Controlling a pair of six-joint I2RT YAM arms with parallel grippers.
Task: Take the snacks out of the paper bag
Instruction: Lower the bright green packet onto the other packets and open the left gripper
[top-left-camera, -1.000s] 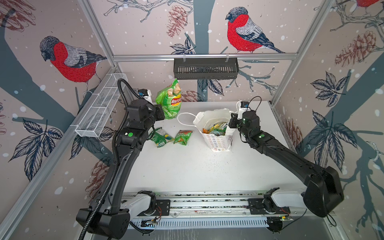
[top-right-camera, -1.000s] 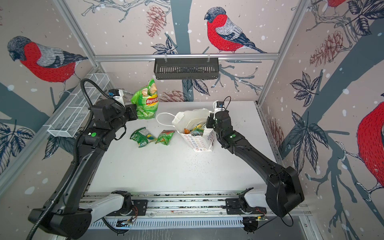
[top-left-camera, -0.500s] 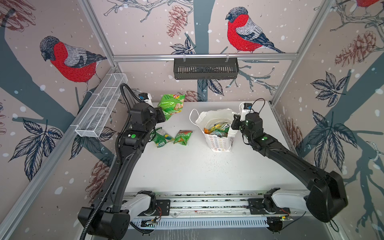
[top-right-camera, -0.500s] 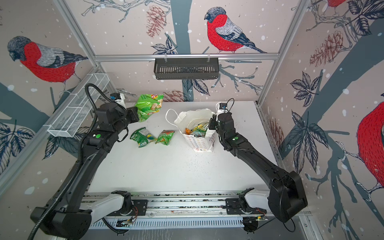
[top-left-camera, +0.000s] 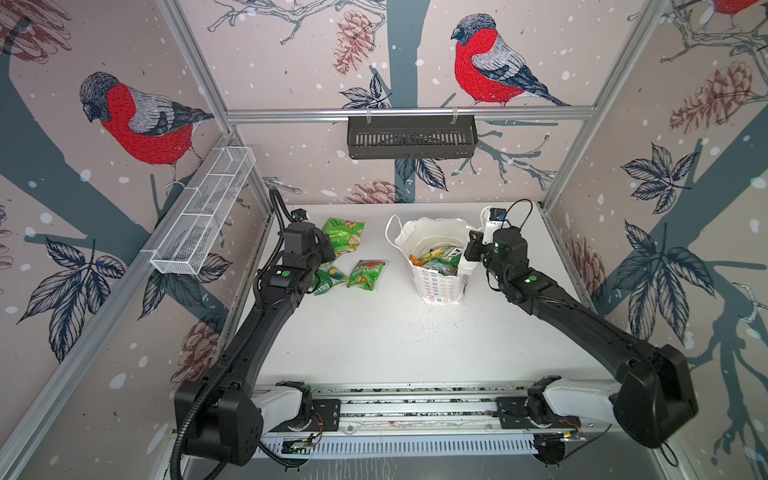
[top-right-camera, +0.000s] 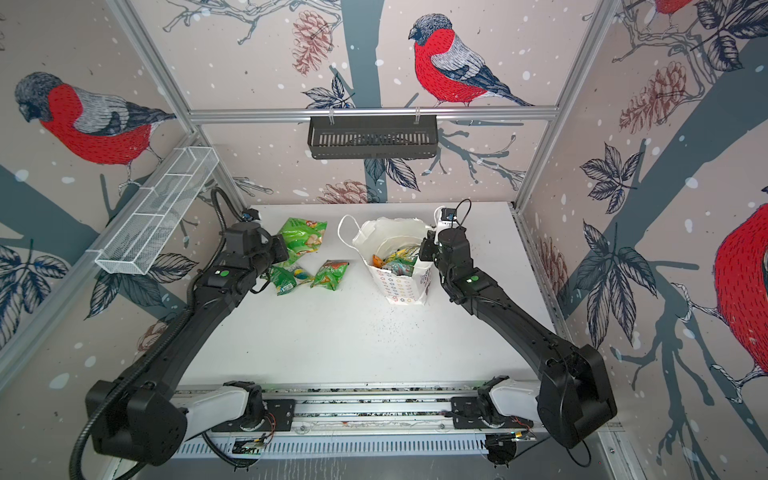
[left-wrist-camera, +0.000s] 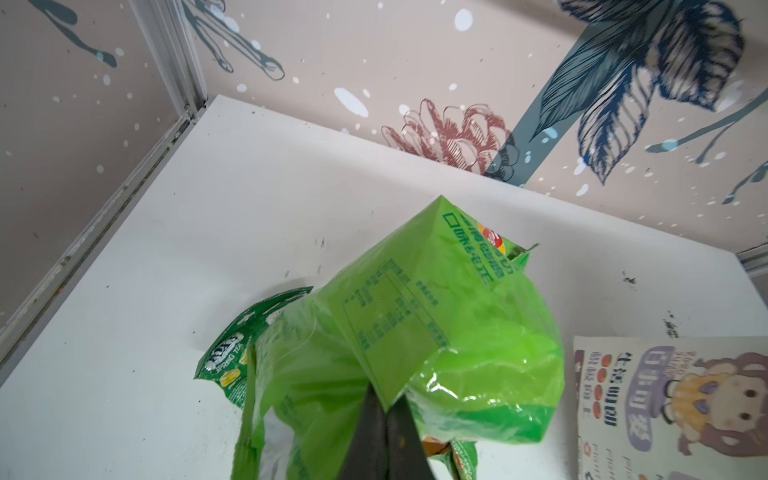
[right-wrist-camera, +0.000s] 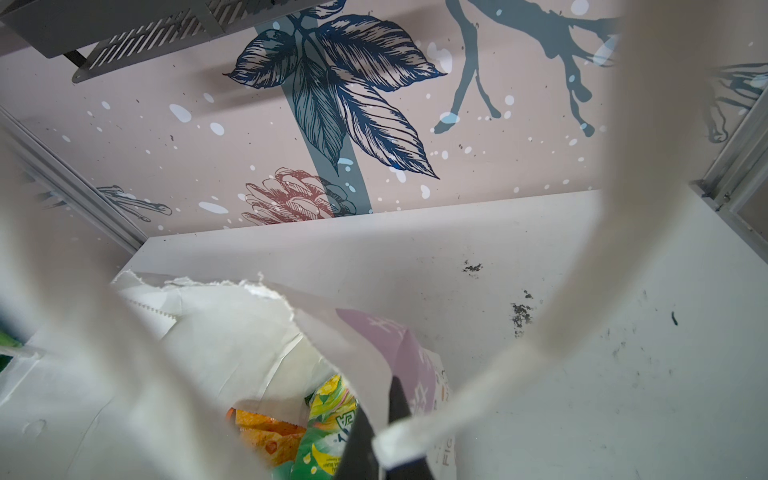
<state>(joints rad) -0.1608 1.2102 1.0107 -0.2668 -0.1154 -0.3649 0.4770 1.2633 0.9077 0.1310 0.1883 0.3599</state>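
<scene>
The left fingers (left-wrist-camera: 365, 432) are clamped on a large bright green crinkly foil packet (top-left-camera: 341, 239), low beside two smaller green packets (top-left-camera: 365, 274), likely to set it down; the right fingers (right-wrist-camera: 361, 440) pinch the dotted white paper carrier bag (top-left-camera: 440, 284) by its rim, apparently steadying it, more coloured snacks (top-left-camera: 436, 259) inside, on a crumb-speckled white worktop (top-left-camera: 395, 340) within bullfinch-papered walls (top-left-camera: 291, 62)

Arms extended, left gripper (left-wrist-camera: 386, 397) and right gripper (right-wrist-camera: 380, 401) apparently clamped
</scene>
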